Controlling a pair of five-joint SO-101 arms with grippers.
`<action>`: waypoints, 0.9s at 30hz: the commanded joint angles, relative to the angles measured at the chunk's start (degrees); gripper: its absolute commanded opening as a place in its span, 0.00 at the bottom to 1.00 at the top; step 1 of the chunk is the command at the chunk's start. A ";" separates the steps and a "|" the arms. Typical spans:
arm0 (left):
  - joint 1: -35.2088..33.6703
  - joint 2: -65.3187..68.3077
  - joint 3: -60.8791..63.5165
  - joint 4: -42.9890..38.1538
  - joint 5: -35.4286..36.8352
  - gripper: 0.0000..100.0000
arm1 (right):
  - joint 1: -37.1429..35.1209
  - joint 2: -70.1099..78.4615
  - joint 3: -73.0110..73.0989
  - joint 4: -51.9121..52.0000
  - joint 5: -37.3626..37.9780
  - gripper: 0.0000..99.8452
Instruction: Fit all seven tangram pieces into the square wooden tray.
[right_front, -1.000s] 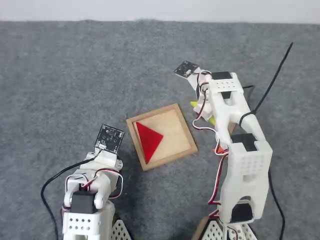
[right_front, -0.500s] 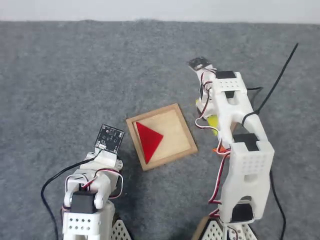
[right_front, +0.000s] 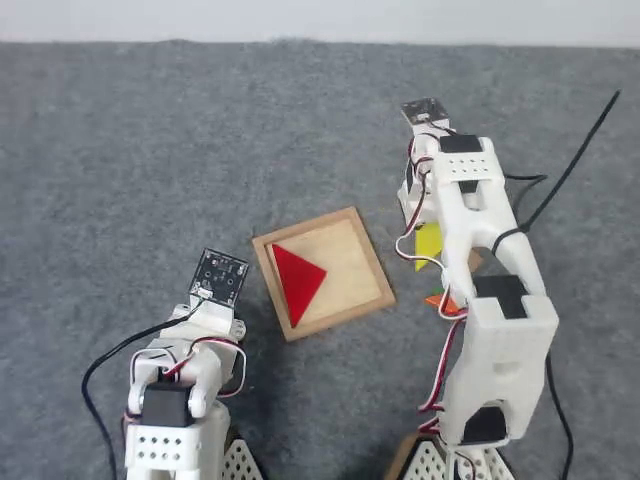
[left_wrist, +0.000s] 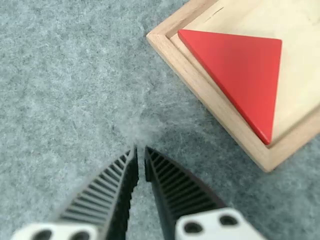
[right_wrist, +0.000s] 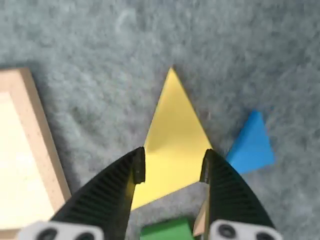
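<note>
Right pincer now seemingly astride yellow triangle

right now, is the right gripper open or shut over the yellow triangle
Open. The right gripper has its jaws apart, one at each side of the yellow triangle, which lies flat on the carpet.

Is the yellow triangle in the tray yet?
No, the yellow triangle lies on the grey carpet outside the wooden tray rim, with the right gripper open over it.
</note>
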 joint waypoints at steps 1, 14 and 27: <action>-0.35 -0.97 -0.57 0.18 -0.44 0.02 | 0.57 -6.99 1.58 -0.48 -0.62 0.17; -0.35 -0.97 -0.57 0.18 -0.44 0.02 | 0.84 -7.43 8.00 -6.11 -0.62 0.26; -0.26 -0.97 -0.57 0.18 -0.44 0.02 | -3.91 4.44 1.49 -0.22 2.55 0.26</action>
